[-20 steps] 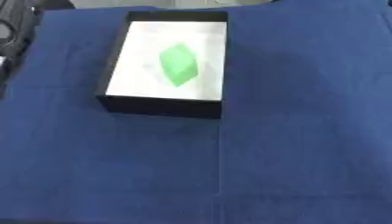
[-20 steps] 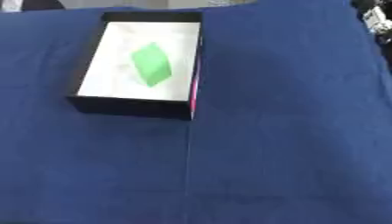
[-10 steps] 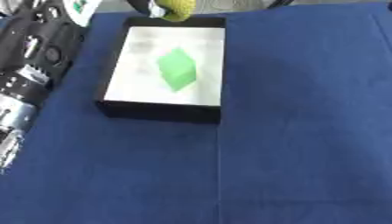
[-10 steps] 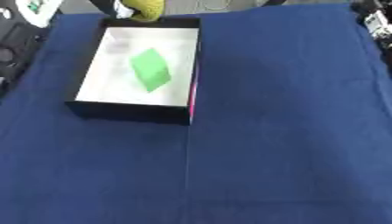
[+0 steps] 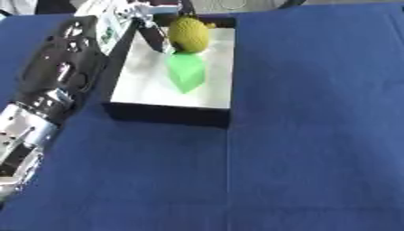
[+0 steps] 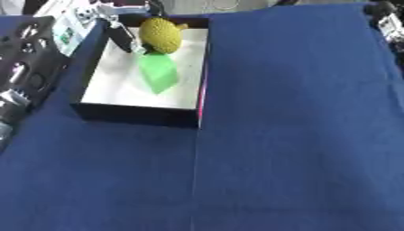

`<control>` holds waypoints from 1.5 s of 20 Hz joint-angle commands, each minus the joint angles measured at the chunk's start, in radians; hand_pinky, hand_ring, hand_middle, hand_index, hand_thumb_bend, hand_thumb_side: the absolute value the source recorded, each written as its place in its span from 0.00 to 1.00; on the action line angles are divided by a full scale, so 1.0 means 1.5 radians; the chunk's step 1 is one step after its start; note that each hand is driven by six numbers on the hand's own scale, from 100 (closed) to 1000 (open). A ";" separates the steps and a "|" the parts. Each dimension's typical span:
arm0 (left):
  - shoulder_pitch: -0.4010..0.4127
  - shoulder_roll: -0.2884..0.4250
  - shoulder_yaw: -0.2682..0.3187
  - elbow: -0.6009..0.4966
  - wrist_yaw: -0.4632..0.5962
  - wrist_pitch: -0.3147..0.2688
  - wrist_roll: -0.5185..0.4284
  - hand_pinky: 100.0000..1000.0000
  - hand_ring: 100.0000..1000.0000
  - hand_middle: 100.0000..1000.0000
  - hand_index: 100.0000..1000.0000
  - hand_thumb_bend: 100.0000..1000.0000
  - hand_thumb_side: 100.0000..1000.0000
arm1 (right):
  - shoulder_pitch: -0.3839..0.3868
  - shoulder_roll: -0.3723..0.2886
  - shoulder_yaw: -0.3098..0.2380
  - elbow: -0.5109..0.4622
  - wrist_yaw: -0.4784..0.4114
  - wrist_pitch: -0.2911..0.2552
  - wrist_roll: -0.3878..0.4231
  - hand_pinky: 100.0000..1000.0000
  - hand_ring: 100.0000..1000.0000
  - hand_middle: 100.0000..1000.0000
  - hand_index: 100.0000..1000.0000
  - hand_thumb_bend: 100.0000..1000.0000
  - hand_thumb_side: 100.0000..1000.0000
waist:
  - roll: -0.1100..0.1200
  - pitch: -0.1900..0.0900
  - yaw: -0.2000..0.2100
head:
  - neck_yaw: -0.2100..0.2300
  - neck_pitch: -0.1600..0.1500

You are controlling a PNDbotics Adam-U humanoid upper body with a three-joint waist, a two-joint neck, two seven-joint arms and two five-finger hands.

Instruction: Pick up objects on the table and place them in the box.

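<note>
The worktop [image 5: 315,135] is covered with a dark blue cloth; a black-walled box [image 5: 170,115] with a white floor stands near its far left part, its long sides running away from the camera, one far corner close to the worktop's far edge; inside the box a green block [image 5: 186,74] lies on the white floor, about midway across and toward the far half.

The left hand [image 5: 146,20] reaches in from the left side along the box's left wall, the black and silver forearm lying over the cloth beside that wall; its fingers [image 5: 154,38] are curled about a yellow, bumpy, rounded fruit [image 5: 189,35], with dark fingers showing against the fruit's left side and more at its top; the fruit is at the far end of the box, above the white floor, just beyond the green block and seeming to overlap its far tip; whether it touches the block or the floor I cannot tell.

Part of the right hand [image 6: 387,20] shows at the far right edge of the worktop in the right eye view, well apart from the box; how its fingers stand I cannot tell.
</note>
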 commanded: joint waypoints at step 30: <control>-0.039 0.100 0.048 -0.056 0.139 0.005 0.017 0.96 0.88 0.83 0.88 0.36 0.00 | 0.004 -0.028 -0.004 -0.004 0.007 -0.002 -0.004 1.00 0.92 0.88 0.85 0.00 0.41 | 0.003 -0.023 0.018 | -0.021 0.012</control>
